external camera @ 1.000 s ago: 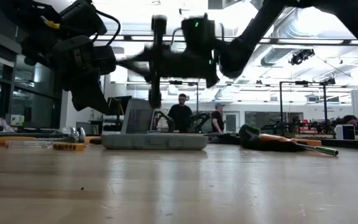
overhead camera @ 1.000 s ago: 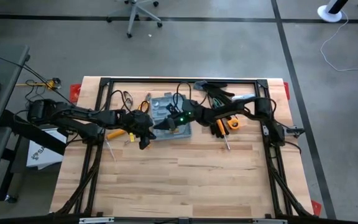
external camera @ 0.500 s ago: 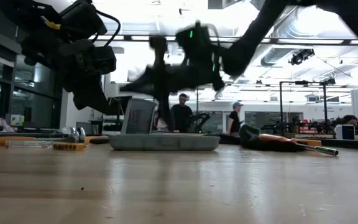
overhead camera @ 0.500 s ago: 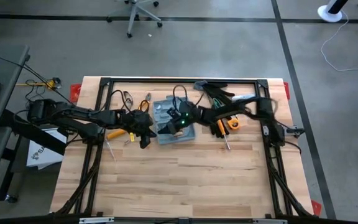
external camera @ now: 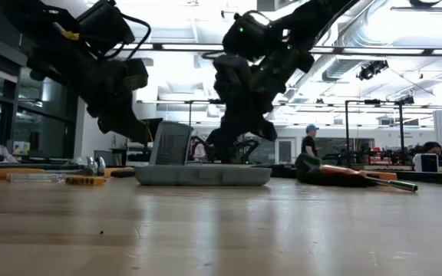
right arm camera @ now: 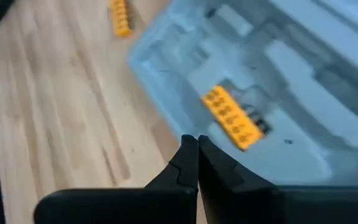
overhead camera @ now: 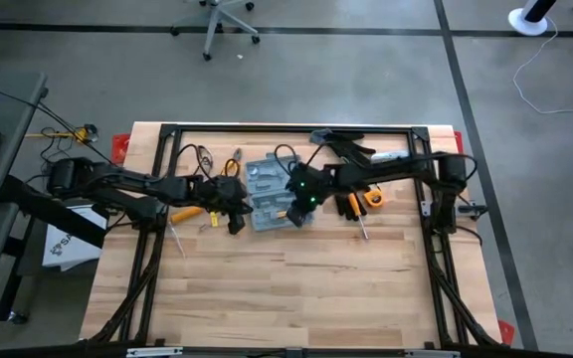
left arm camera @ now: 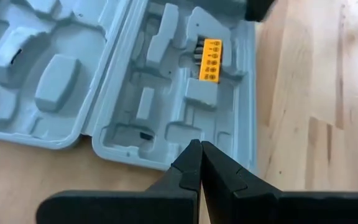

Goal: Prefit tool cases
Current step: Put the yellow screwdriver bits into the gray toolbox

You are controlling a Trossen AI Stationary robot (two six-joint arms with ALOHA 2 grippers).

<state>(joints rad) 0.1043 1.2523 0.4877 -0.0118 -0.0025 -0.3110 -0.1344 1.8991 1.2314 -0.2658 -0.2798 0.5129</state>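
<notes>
The grey-blue tool case (overhead camera: 267, 184) lies open on the table, its moulded trays facing up and its lid (external camera: 171, 143) lying flat behind the base (external camera: 202, 175). A yellow bit holder (left arm camera: 209, 60) sits in one compartment of the case (left arm camera: 104, 74). My left gripper (overhead camera: 235, 221) is shut and hovers above the case's left near edge (left arm camera: 199, 155). My right gripper (overhead camera: 294, 214) is shut and points down over the case's right part (right arm camera: 191, 149), close to the yellow holder (right arm camera: 232, 117). My right gripper's shut fingers (external camera: 232, 153) come down from above toward the case's base near its right near corner. Whether the tips touch the plastic I cannot tell.
Black-and-grey gloves and orange-handled tools (overhead camera: 351, 204) lie right of the case. Pliers and cables (overhead camera: 202, 159) and a yellow tool (overhead camera: 185, 212) lie to its left. A second yellow holder (right arm camera: 120, 17) rests on the bare wood. The table's near half is open wood. People stand in the room behind.
My right gripper has swung from the case's left part toward the table's right and tipped from nearly level to pointing down. The case has slid a little toward the right and turned slightly on the table.
</notes>
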